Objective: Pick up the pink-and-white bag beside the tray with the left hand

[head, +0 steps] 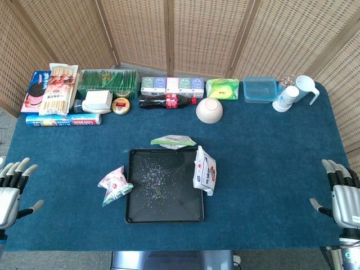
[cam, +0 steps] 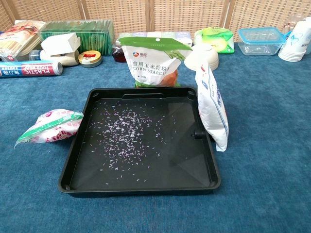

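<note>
Behind the black tray point(cam: 77, 150) we read "CORN STARCH" and "食用玉米淀粉" on the standing green-topped pouch point(cam: 153, 60), and far to its left "PLASTIC" on the blue wrap box point(cam: 29, 69), with "FOOD WRAP" legible from the head view.

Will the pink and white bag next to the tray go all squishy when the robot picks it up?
Probably. The pink-and-white bag looks like soft crinkled plastic, lying slumped, so it should bend and sag. It looks small and puffy, so likely light. Its shiny film might slip.
</note>
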Controlling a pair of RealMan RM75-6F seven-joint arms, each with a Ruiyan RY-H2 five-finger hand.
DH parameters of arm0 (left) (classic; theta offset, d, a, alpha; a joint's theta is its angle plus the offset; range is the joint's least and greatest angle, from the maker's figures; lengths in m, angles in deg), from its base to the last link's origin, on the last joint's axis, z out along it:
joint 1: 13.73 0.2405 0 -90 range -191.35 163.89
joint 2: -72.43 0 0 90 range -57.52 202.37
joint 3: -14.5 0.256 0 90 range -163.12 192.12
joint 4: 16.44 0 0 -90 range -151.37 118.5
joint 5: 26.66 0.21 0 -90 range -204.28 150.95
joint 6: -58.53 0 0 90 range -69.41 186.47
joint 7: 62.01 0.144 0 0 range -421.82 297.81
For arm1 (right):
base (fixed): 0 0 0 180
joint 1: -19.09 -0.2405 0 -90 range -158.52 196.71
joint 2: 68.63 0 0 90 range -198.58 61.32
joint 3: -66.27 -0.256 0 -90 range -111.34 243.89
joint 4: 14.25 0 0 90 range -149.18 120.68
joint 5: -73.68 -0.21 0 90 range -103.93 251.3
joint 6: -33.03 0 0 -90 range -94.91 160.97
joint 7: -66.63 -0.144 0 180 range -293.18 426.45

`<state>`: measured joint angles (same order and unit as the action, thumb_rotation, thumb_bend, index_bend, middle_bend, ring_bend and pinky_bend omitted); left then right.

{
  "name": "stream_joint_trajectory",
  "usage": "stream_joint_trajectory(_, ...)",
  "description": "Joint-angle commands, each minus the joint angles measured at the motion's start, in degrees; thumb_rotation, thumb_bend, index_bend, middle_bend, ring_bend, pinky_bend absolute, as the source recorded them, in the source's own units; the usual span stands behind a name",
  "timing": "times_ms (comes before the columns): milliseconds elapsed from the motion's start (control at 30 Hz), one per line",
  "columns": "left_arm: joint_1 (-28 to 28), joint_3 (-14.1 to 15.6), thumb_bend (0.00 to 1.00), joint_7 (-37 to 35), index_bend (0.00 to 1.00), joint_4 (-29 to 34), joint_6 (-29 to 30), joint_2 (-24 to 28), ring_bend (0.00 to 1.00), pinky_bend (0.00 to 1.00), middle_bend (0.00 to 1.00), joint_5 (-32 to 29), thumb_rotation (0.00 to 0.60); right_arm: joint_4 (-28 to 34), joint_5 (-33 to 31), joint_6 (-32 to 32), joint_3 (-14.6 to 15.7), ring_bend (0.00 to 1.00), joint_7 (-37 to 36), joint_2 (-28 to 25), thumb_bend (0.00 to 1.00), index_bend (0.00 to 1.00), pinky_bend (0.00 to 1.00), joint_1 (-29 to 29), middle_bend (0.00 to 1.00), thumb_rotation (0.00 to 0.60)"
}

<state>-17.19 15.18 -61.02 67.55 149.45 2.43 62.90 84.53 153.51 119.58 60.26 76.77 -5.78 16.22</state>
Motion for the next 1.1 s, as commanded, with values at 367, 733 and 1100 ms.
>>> stream_joint_trajectory(367,-4.61,-0.52,0.03,0.79,0.13,-4.43,-5.28,-7.23,0.01,0.08,0.00,3.27,0.600,0.53,-0.12,-0.47,0.06,0.12,-0.72,-0.61,0.00,0.03,0.09,0.04,0.10,0.600)
stream_joint_trajectory(733,-9.55,-1.56,0.03,3.27,0.13,-14.06,-7.68,-21.83,0.01,0.08,0.00,6.46,0.600,0.65,-0.47,-1.50,0.20,0.12,-1.80,-1.37,0.00,0.03,0.09,-0.06,0.10,0.600)
stream_joint_trajectory(1100,-11.23,-1.67,0.03,3.12,0.13,-20.70,-9.28,-28.28,0.01,0.08,0.00,5.27,0.600,0.83,-0.32,-1.62,0.29,0.12,-1.91,-1.51,0.00,0.03,0.09,-0.09,0.10,0.600)
